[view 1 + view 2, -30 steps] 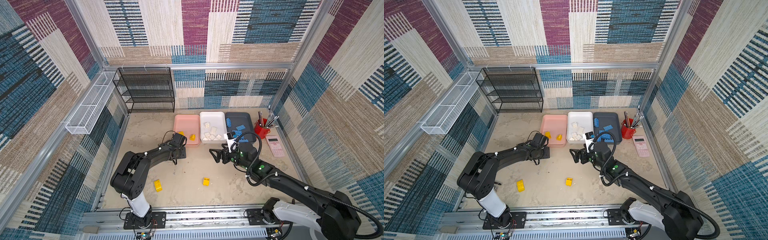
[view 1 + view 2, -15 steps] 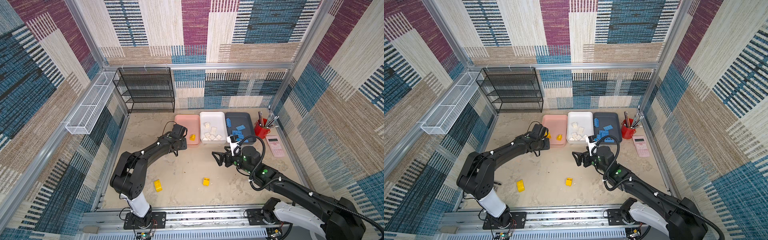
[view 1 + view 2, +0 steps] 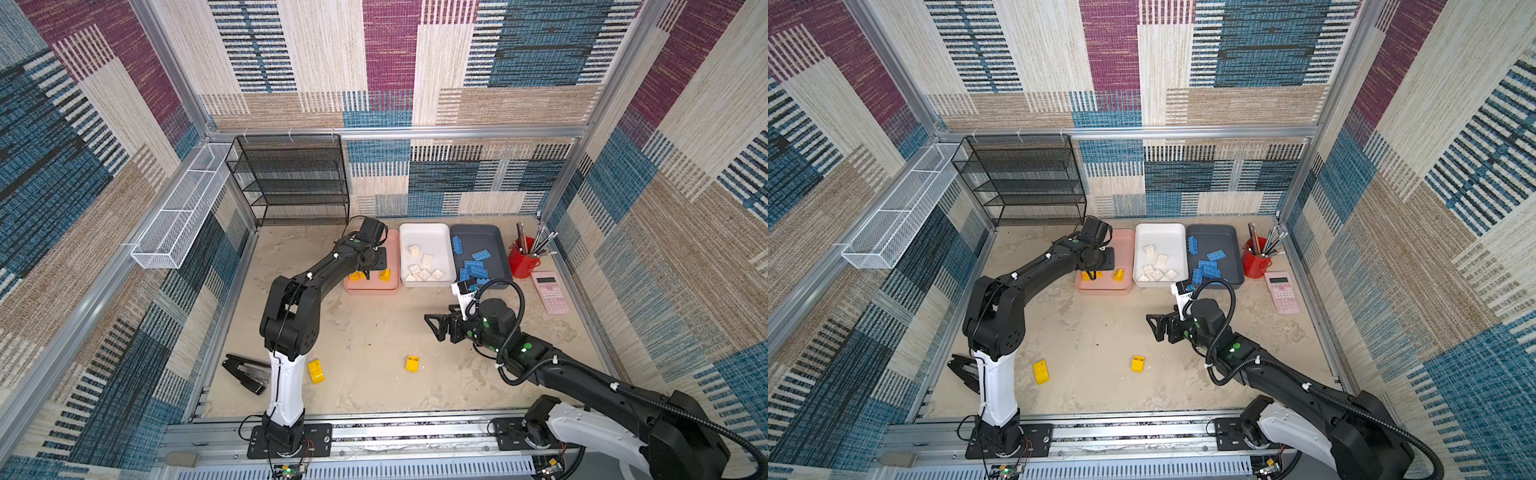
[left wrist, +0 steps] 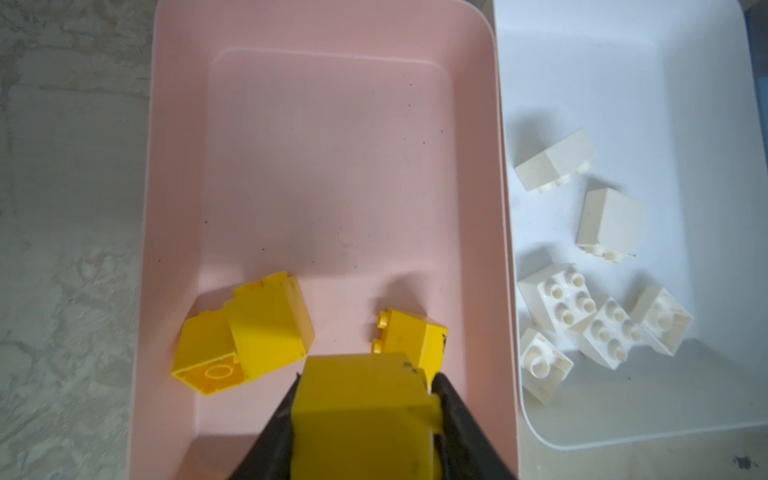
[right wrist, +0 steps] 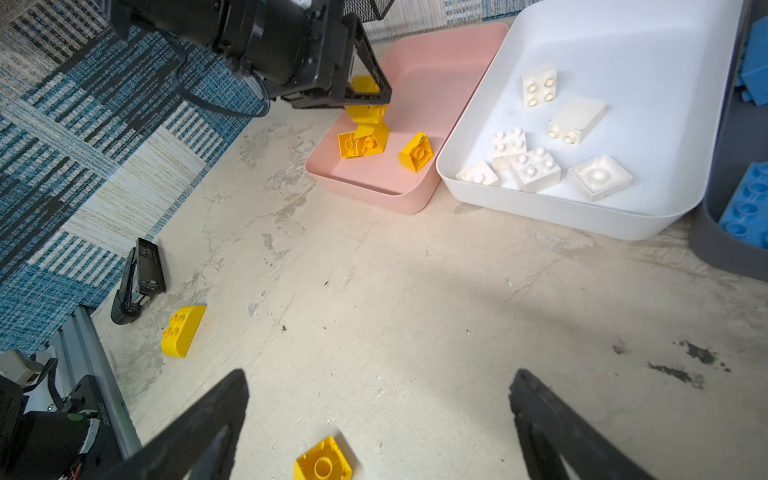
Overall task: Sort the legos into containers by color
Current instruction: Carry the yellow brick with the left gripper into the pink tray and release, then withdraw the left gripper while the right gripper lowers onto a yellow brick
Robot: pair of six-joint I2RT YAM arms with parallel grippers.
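Left claw (image 4: pixel 365 384) pinches a yellow brick (image 4: pixel 361 419); pink tray (image 4: pixel 324 166) lies directly below. Open low, clear of sorted bricks (image 4: pixel 266 324) just beneath. Right claw (image 5: pixel 380 376), spread, has a loose brick (image 5: pixel 323 459) just ahead.

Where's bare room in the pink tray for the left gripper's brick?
Pink tray: the half toward the back wall is bare, wall to wall. Its near end, under the held brick, is crowded: a yellow pair on the side away from the white tray, a single brick nearer it.
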